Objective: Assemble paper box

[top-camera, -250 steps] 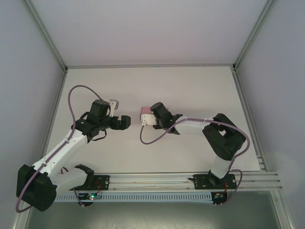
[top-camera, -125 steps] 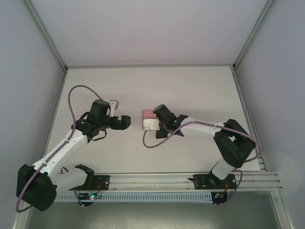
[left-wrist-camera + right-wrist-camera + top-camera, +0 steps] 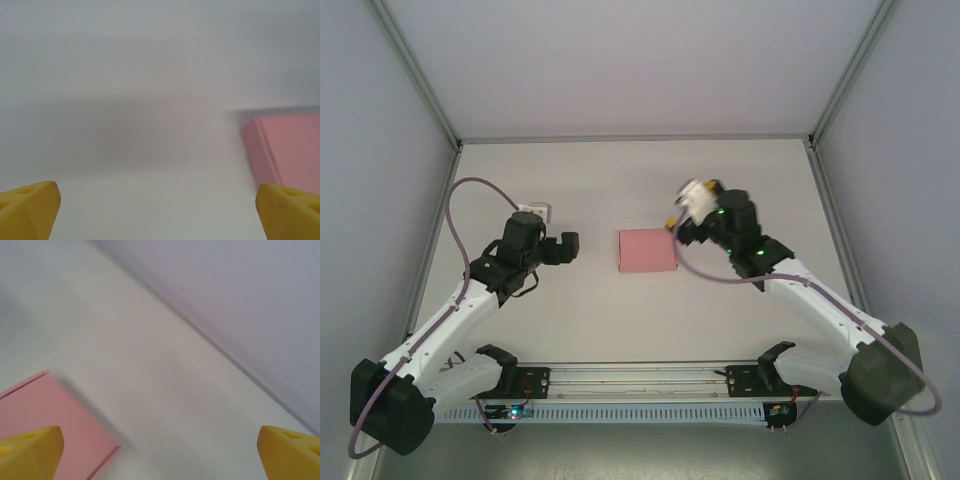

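Observation:
The paper box is a low, closed pink rectangle lying flat on the white table, free of both grippers. My left gripper stands open a little to the left of it, pointing toward it. In the left wrist view the yellow fingertips are spread wide with bare table between them, and the box lies ahead on the right. My right gripper is open, raised and blurred, just right of the box's far corner. In the right wrist view its yellow fingertips are wide apart with nothing between them, the box at lower left.
The white table is walled in by pale panels with metal corner posts. The back wall rises close beyond the right gripper. A slotted rail with both arm bases runs along the near edge.
My right gripper has opened, let go of the box and swung up and to the right. The box now lies uncovered on the table. My left arm has drawn back slightly to the left.

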Controlling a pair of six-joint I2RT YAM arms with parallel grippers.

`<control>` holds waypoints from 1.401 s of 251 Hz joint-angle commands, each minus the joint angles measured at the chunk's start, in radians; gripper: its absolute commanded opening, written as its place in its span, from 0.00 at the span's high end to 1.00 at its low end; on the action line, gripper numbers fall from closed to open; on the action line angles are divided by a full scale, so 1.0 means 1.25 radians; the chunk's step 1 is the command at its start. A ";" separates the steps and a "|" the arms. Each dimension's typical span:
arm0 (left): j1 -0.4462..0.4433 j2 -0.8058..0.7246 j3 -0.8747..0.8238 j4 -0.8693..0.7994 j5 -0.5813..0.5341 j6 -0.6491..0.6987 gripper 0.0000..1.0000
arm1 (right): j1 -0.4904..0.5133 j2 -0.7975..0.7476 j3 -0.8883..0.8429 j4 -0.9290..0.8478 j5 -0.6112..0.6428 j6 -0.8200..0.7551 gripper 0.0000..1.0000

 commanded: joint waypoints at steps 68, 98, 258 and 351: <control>0.102 0.073 -0.153 0.404 -0.258 0.074 0.00 | -0.236 -0.017 -0.214 0.282 0.156 0.394 0.02; 0.166 0.142 -0.140 0.424 -0.221 0.057 0.00 | -0.247 0.004 -0.314 0.465 0.094 0.339 0.02; 0.264 0.309 -0.248 0.800 0.032 0.208 0.00 | -0.352 0.298 -0.447 0.896 -0.058 0.233 0.02; 0.288 0.451 -0.260 0.966 0.048 0.208 0.00 | -0.376 0.310 -0.396 0.823 -0.008 0.283 0.02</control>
